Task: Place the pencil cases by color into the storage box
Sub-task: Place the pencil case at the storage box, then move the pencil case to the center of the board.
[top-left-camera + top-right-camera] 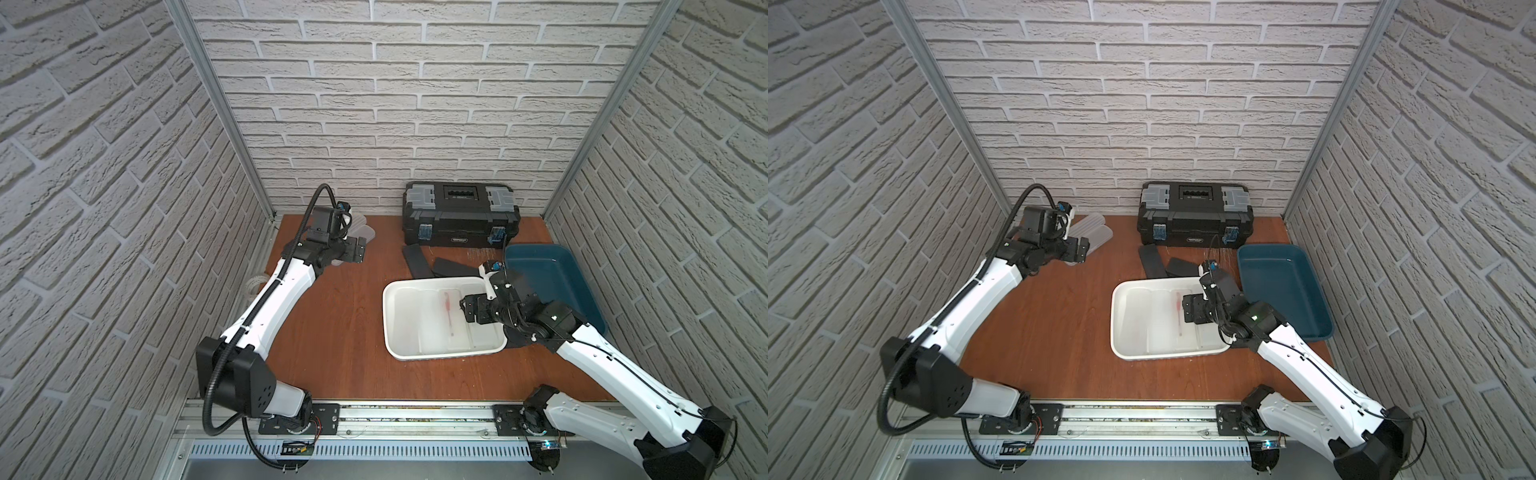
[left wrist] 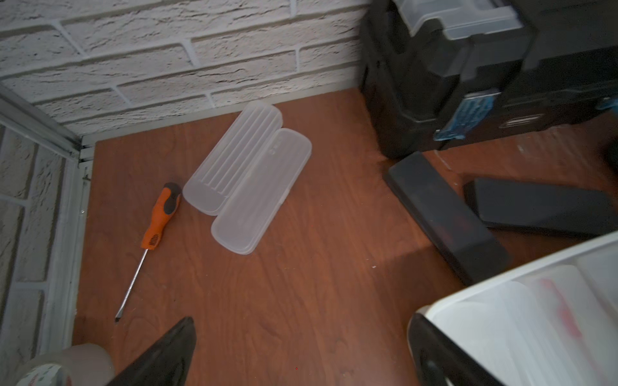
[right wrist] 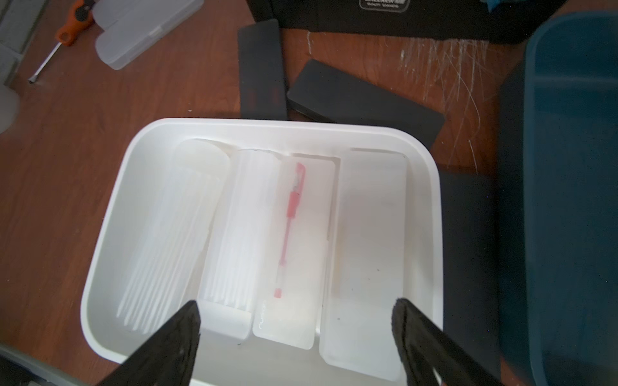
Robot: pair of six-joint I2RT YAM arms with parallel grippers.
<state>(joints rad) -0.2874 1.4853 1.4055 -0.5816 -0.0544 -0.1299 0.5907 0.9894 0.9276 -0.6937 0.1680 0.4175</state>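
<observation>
Partly hidden (overhead), frosted cases (image 1: 367, 232) lie beyond left pincer (image 1: 360, 252)

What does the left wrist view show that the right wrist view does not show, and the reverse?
Only the left wrist view: the toolbox lid with its clear compartment. Only the right wrist view: the blue bin and the full row of four frosted cases in the white bin. Both: the screwdriver, two frosted cases on the table, two black cases and the red pen.
</observation>
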